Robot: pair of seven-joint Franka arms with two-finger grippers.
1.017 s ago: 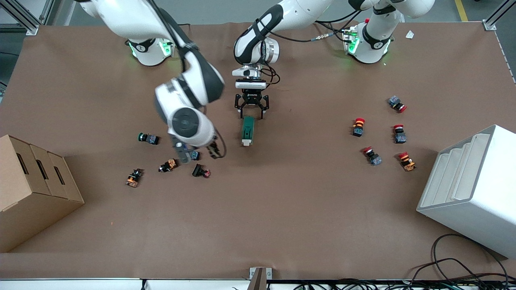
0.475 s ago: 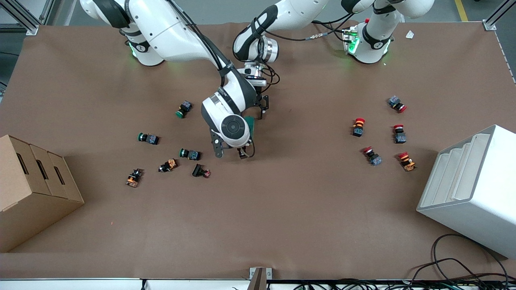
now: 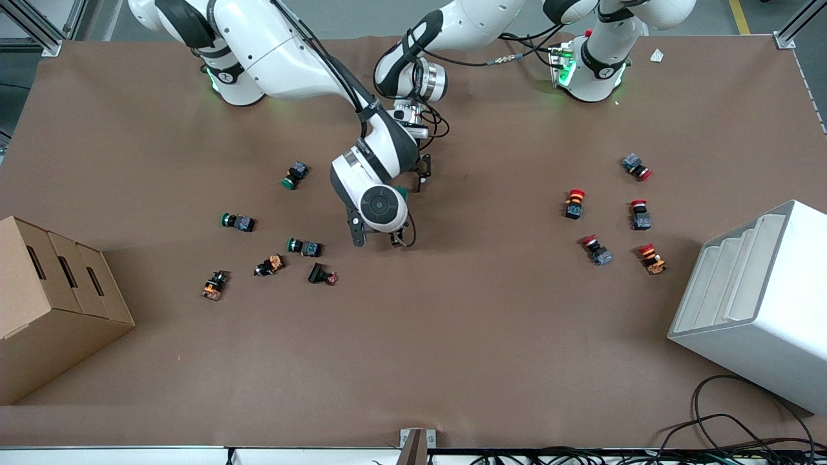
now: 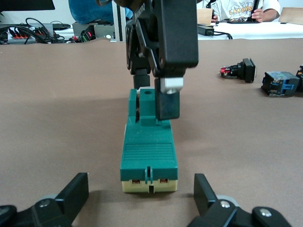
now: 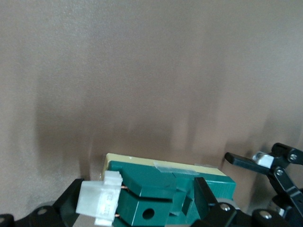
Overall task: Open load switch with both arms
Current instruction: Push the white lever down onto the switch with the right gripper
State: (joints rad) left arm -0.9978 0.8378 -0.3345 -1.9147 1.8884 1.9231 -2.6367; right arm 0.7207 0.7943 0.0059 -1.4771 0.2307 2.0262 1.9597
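Note:
The load switch [image 4: 149,156], a dark-green block on a cream base, lies flat at mid-table. In the front view only a green sliver [image 3: 402,192] of it shows past the right arm's wrist [image 3: 381,205]. My left gripper [image 4: 140,189] is open and low. Its fingertips [image 4: 78,187] flank the switch's end that is farther from the front camera, with gaps on both sides. My right gripper [image 5: 139,189] is open and straddles the end that carries the white lever piece [image 5: 99,203]. It also shows in the left wrist view as the black right gripper [image 4: 155,97] at that lever end.
Several green and orange push buttons [image 3: 303,246] lie toward the right arm's end, beside a cardboard box [image 3: 58,303]. Red-capped buttons [image 3: 574,203] and a white bin [image 3: 756,303] lie toward the left arm's end. Cables [image 3: 723,420] trail off the table's front corner.
The right arm swung from over the push buttons to the load switch and came down over its lever end. The left gripper stayed at the switch's other end.

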